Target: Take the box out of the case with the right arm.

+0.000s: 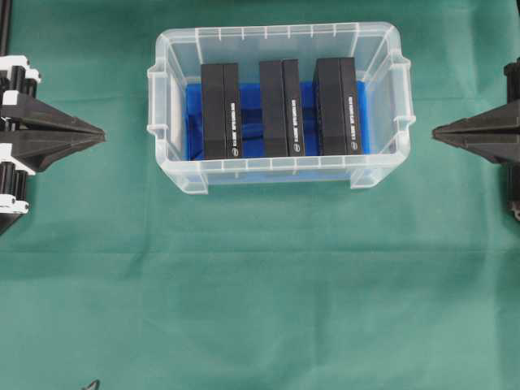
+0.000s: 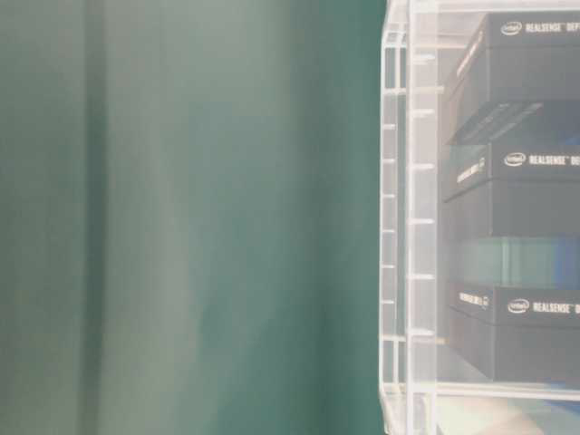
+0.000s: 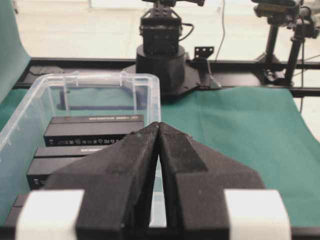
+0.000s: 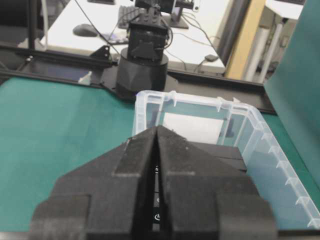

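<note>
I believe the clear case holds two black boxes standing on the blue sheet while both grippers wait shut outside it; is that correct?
Not quite: the case holds three black boxes, not two, as the overhead view shows: left box, middle box, right box. The rest holds: they stand on the blue sheet, and the left gripper and right gripper wait shut outside it.

I see my left gripper at nine o'clock and my right gripper at three, both pinched closed, tips pointing inward.
</note>
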You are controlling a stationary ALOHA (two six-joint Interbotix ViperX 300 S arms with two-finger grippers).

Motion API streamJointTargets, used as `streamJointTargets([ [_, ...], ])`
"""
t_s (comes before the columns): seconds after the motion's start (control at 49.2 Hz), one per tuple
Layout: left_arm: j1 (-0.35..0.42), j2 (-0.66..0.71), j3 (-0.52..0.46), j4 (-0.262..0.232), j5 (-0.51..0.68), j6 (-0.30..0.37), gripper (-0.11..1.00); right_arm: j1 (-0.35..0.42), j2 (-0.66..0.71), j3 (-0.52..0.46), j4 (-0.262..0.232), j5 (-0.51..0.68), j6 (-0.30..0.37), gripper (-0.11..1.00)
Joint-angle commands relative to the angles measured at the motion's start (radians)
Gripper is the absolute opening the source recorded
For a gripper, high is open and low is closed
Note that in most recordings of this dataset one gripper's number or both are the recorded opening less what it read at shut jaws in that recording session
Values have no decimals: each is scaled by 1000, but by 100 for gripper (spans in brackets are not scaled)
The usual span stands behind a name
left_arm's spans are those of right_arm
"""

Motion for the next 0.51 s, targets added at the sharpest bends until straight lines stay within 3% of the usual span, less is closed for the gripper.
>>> streamJointTargets([
  [0.0,-2,-2,-28,23,17,3,0,2,6,-15,2,-3,8,0],
  [0.223,-2,-14,-43,23,64,-3,0,2,5,-67,2,183,12,0],
  [0.487,-3,-43,-140,23,144,-31,0,2,-6,-190,5,264,15,0],
])
